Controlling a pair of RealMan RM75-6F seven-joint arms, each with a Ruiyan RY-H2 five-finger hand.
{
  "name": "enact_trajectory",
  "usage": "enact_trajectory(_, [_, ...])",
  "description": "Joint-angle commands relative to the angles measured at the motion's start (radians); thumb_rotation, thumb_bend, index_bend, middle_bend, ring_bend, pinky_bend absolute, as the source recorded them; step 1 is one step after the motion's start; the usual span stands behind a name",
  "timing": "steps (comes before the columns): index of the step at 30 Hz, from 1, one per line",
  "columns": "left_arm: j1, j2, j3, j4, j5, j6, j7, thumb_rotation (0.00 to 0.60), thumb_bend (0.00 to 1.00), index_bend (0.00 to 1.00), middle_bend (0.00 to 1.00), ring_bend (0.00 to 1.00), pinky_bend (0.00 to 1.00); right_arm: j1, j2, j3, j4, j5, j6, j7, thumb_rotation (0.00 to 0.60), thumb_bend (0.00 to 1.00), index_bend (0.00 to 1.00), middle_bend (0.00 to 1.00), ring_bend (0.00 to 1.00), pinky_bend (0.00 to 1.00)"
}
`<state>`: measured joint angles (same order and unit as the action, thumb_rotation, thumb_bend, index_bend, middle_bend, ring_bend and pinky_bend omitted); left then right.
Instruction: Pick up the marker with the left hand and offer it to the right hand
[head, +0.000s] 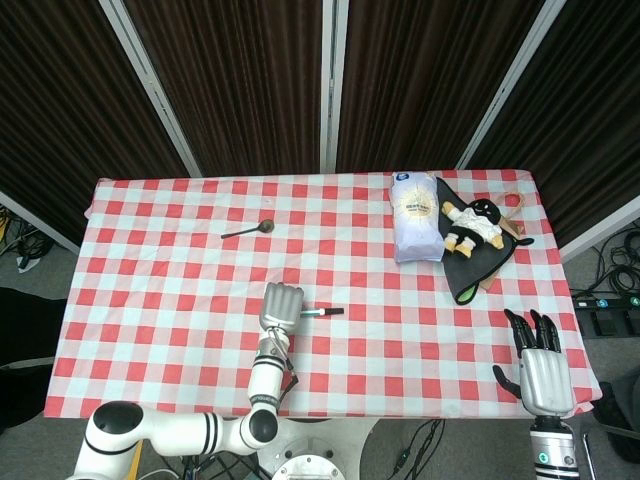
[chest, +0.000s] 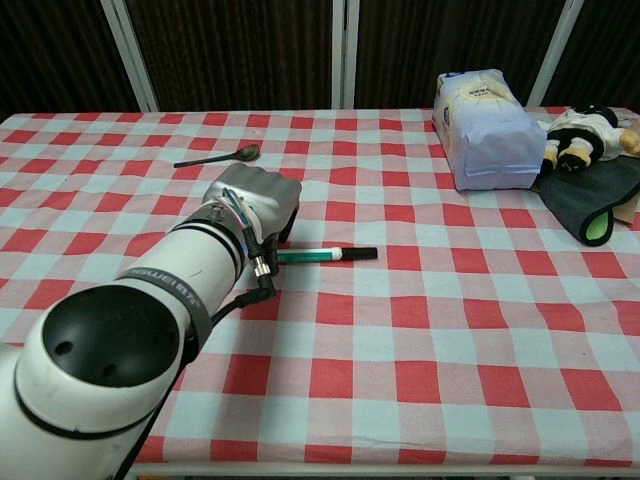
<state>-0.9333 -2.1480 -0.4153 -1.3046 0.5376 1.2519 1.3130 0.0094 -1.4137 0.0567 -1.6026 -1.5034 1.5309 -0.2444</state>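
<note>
The marker (chest: 322, 255) lies flat on the checkered counter (chest: 420, 330), its black cap pointing toward the robot's right. The left hand (chest: 255, 200) sits over the marker's near end with fingers curled down; whether they actually grip it I cannot tell. The right hand (head: 543, 366) hovers at the counter's edge, fingers spread, holding nothing. A spoon (chest: 215, 156) lies beyond the left hand.

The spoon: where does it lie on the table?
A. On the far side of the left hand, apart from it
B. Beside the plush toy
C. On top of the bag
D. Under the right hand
A: the spoon lies alone on the cloth beyond the left hand, touching nothing.
</note>
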Motion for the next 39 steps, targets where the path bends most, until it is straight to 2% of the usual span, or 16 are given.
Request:
enact_trajectory(1, [-0.007, 0.000, 0.001, 0.000, -0.013, 0.002, 0.001, 0.600, 0.26, 0.48, 0.49, 0.45, 0.53, 0.001, -0.001, 0.000, 0.003, 0.001, -0.001, 0.001, 0.600, 0.10, 0.09, 0.16, 0.00, 0.00])
enact_trajectory(15, [-0.039, -0.001, 0.000, 0.035, -0.068, -0.006, -0.012, 0.600, 0.32, 0.50, 0.51, 0.46, 0.54, 0.004, -0.002, 0.000, 0.006, 0.005, 0.000, 0.008, 0.600, 0.10, 0.09, 0.17, 0.00, 0.00])
enact_trajectory(23, [-0.045, 0.003, 0.011, 0.033, -0.048, -0.003, -0.051, 0.600, 0.38, 0.55, 0.55, 0.48, 0.56, 0.004, -0.001, -0.001, 0.006, 0.007, 0.001, 0.010, 0.600, 0.10, 0.09, 0.17, 0.00, 0.00])
enact_trajectory(31, [-0.038, 0.032, 0.034, -0.014, 0.016, -0.002, -0.119, 0.600, 0.40, 0.58, 0.58, 0.51, 0.58, 0.010, -0.002, -0.003, 0.002, 0.000, -0.002, 0.006, 0.600, 0.10, 0.09, 0.17, 0.00, 0.00])
enact_trajectory(39, [-0.020, 0.083, 0.028, -0.124, 0.068, -0.005, -0.208, 0.600, 0.40, 0.59, 0.59, 0.53, 0.59, 0.055, -0.006, 0.014, -0.010, -0.008, -0.048, -0.023, 0.600, 0.10, 0.10, 0.19, 0.00, 0.00])
